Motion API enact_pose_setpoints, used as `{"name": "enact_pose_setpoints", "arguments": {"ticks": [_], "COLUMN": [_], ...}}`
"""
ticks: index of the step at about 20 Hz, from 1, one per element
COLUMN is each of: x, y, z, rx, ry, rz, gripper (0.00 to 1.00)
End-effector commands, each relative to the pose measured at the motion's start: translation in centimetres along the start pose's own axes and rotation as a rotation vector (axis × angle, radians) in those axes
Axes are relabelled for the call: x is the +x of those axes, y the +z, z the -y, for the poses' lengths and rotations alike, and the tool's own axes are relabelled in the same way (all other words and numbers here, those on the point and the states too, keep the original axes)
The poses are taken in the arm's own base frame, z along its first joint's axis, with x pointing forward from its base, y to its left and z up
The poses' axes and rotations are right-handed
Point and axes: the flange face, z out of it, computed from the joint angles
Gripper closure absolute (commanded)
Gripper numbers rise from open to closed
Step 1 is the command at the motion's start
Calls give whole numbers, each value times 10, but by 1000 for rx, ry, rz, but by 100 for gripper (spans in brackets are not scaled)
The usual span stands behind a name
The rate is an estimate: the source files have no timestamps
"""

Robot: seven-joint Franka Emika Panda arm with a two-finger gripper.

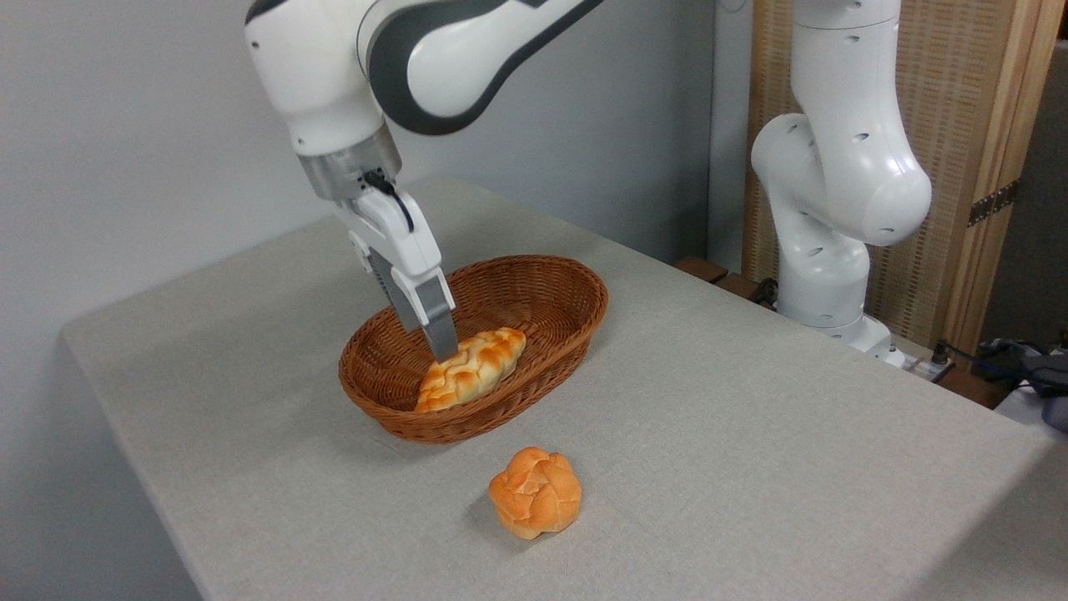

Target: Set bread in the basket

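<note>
- A pale grey cloth-covered table is filling most of the frame, running from the left edge to the lower right corner.
- A reddish-brown oval woven wicker basket, shallow with flaring sides, is standing on the table just left of the frame's centre.
- An elongated braided loaf of bread, pale yellow with orange-brown toasted patches, is lying inside the basket, in its lower left half, with its pointed end resting against the near wall.
- A white and grey robot arm is reaching down from the upper left of the frame, tilted so that its tip is pointing toward the basket.
- The two-finger gripper is hanging inside the basket, its visible grey finger ending at the upper left edge of the loaf.
- Only one finger is showing clearly; the other is partly hidden behind it, but the jaws are wide open and are not clamping the loaf.
- A small round orange knotted roll is sitting on the bare cloth in the lower centre of the frame, near the basket but apart from it.
- The arm's white base column is standing beyond the table's far right edge, in the upper right of the frame, before a woven wooden-framed screen.
</note>
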Motion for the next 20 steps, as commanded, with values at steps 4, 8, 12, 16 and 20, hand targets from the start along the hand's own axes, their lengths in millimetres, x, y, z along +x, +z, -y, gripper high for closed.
{"name": "enact_pose_setpoints", "arguments": {"ticks": [4,8,12,16,20], "x": [-45,-74,-80,-86,-88], "y": [-96,-141,-157,-158,-156], "z": [51,81,84,84,86], "rx": [56,88,85,83,79], "ry": [-166,-213,-153,-148,-152], "rz": [-110,-155,-129,-131,-129], "gripper": [0,0,0,0,0]}}
